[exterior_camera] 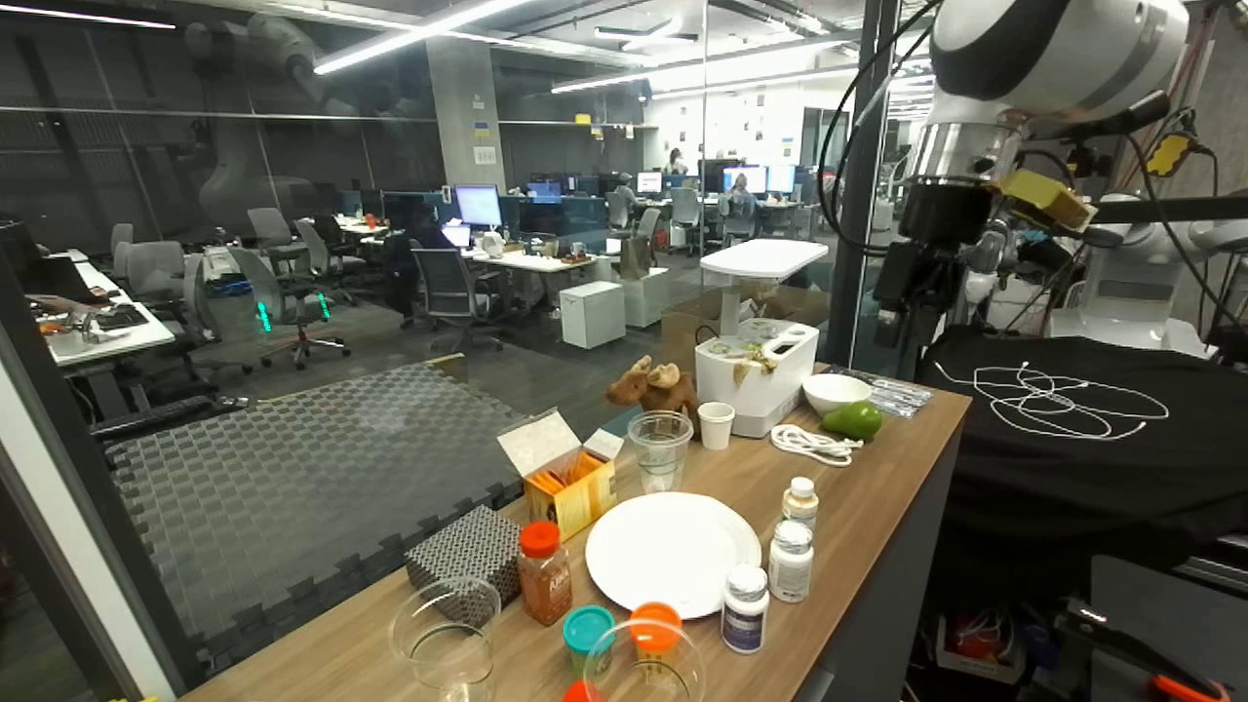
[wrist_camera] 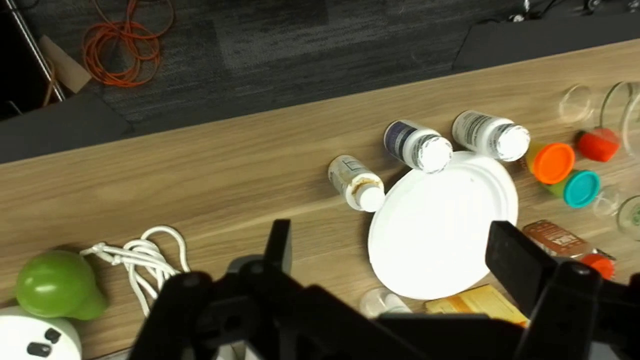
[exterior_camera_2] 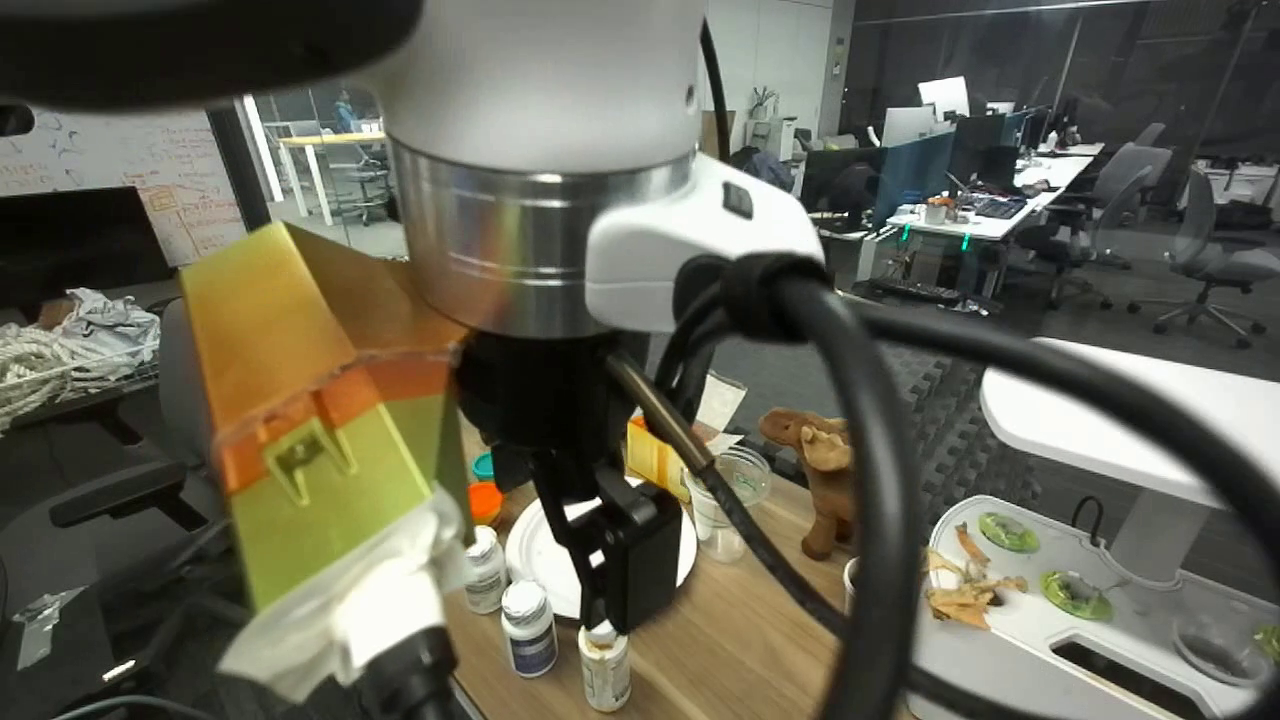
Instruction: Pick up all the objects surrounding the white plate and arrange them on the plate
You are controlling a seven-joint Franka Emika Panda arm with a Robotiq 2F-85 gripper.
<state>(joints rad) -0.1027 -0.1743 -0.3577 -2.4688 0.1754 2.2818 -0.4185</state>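
Your gripper (wrist_camera: 390,246) hangs empty, spread wide, likely to straddle a bottle (wrist_camera: 356,182). The plate (wrist_camera: 442,235) below it sits bare, presumably for loading.

In both exterior views the white arm (exterior_camera: 1082,49) is cut off by the top edge and ends below in a silvery wrist (exterior_camera_2: 540,245), roughly upright. The black gripper (wrist_camera: 387,250) hangs under it, pointing down. In the wrist view its two fingers (wrist_camera: 278,245) stand spread wide, facing each other. In an exterior view the fingertips (exterior_camera_2: 645,570) overlap, so their spread is hard to judge there.
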